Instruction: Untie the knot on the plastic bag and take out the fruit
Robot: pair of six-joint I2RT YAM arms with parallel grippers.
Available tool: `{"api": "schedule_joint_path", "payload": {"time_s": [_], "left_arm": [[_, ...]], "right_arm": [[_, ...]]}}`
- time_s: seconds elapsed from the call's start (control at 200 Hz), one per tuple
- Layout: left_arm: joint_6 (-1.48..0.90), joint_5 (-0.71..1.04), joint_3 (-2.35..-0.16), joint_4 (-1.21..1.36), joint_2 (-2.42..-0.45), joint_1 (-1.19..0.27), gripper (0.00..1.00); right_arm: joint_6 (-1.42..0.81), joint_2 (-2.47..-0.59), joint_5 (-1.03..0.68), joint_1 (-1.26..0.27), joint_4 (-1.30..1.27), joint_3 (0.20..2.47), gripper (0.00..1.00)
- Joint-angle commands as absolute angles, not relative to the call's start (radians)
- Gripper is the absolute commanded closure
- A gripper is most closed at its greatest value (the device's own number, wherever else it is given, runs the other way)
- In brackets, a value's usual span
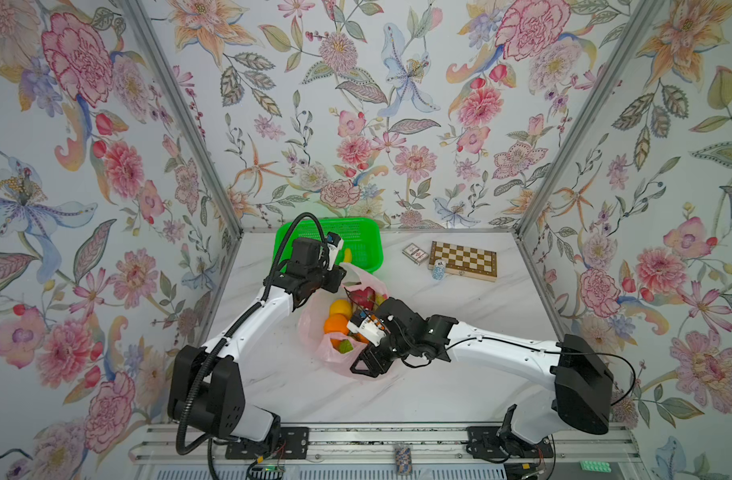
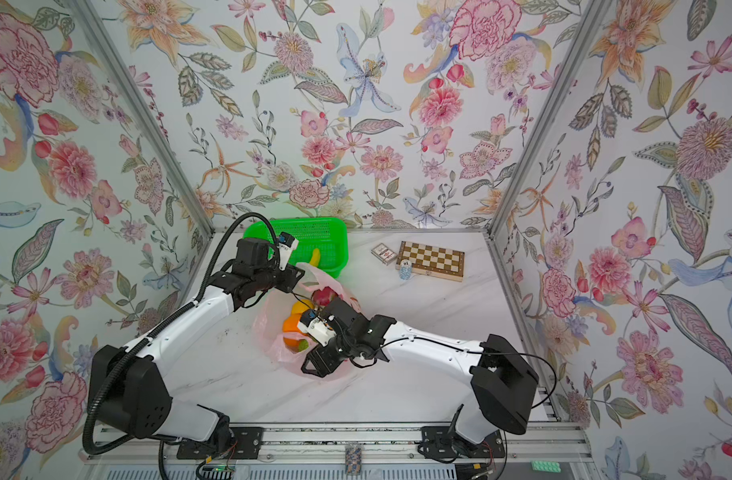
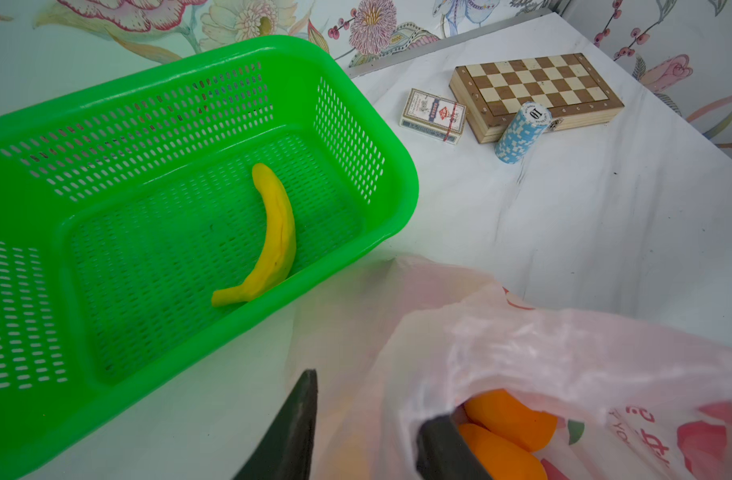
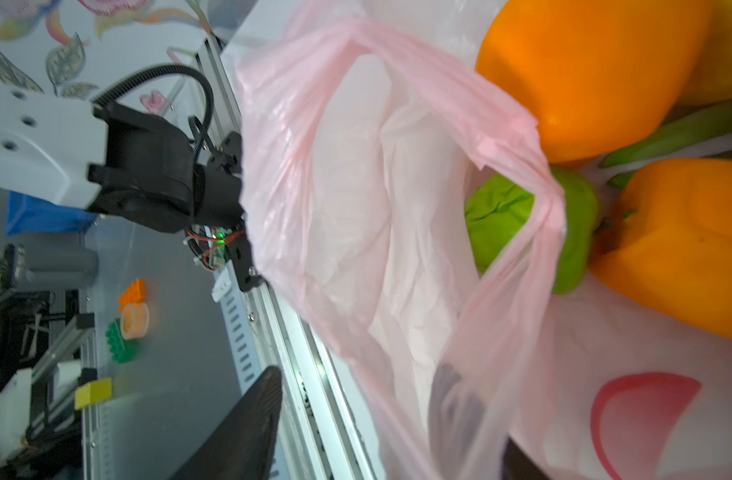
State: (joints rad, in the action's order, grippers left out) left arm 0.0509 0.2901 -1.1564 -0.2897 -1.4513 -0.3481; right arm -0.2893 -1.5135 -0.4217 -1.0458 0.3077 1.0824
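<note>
The pink plastic bag lies on the table with its mouth open; no knot shows. Fruit sits inside it: oranges, a yellow one, a red one and a green one. My left gripper is at the bag's far rim, open, with loose film between the jaws. My right gripper is at the near rim, also open. One of its fingers shows dark through the pink film.
A green basket stands behind the bag with a small banana in it. At the back right are a chessboard, a card box and a blue chip stack.
</note>
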Motion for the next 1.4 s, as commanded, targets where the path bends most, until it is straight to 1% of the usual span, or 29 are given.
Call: {"api": "schedule_joint_path", "payload": {"time_s": [0.0, 0.05, 0.1, 0.27, 0.42, 0.49, 0.565, 0.66, 0.706, 0.791, 0.886, 1.131, 1.266, 1.396], "left_arm": [[0.015, 0.267, -1.142, -0.269, -1.374, -0.355, 0.53], [0.001, 0.269, -1.135, -0.272, -1.352, -0.355, 0.51], [-0.011, 0.273, -1.131, -0.278, -1.33, -0.354, 0.5], [-0.078, 0.259, -1.129, -0.326, -1.26, -0.355, 0.46], [-0.191, 0.249, -1.126, -0.385, -1.196, -0.361, 0.43], [-0.233, 0.253, -1.12, -0.42, -1.158, -0.374, 0.42], [-0.278, 0.303, -1.099, -0.438, -1.119, -0.394, 0.44], [-0.338, 0.405, -1.051, -0.453, -1.083, -0.425, 0.46], [-0.367, 0.417, -1.019, -0.465, -1.072, -0.452, 0.47], [-0.408, 0.391, -0.947, -0.482, -1.042, -0.508, 0.48], [-0.452, 0.315, -0.846, -0.495, -1.001, -0.568, 0.49], [-0.583, 0.242, -0.596, -0.507, -0.904, -0.699, 0.54], [-0.624, 0.195, -0.552, -0.519, -0.877, -0.754, 0.55], [-0.617, 0.156, -0.571, -0.551, -0.854, -0.759, 0.53]], "right_arm": [[-0.299, -1.435, -0.324, -1.046, 0.245, 1.076, 0.25], [-0.3, -1.415, -0.311, -1.046, 0.225, 1.075, 0.21], [-0.305, -1.399, -0.293, -1.046, 0.199, 1.071, 0.18], [-0.361, -1.367, -0.204, -1.039, 0.11, 1.081, 0.14], [-0.469, -1.356, -0.11, -1.014, 0.056, 1.083, 0.15], [-0.554, -1.356, -0.086, -0.981, 0.048, 1.075, 0.18], [-0.612, -1.368, -0.111, -0.946, 0.055, 1.063, 0.23], [-0.61, -1.38, -0.12, -0.941, 0.078, 1.034, 0.24], [-0.604, -1.386, -0.125, -0.946, 0.095, 1.019, 0.25], [-0.6, -1.406, -0.124, -0.965, 0.142, 0.985, 0.27], [-0.598, -1.424, -0.119, -0.992, 0.2, 0.946, 0.29], [-0.606, -1.466, -0.15, -1.018, 0.299, 0.894, 0.29], [-0.612, -1.465, -0.145, -1.02, 0.294, 0.92, 0.29], [-0.631, -1.455, -0.092, -1.021, 0.285, 0.966, 0.28]]}}
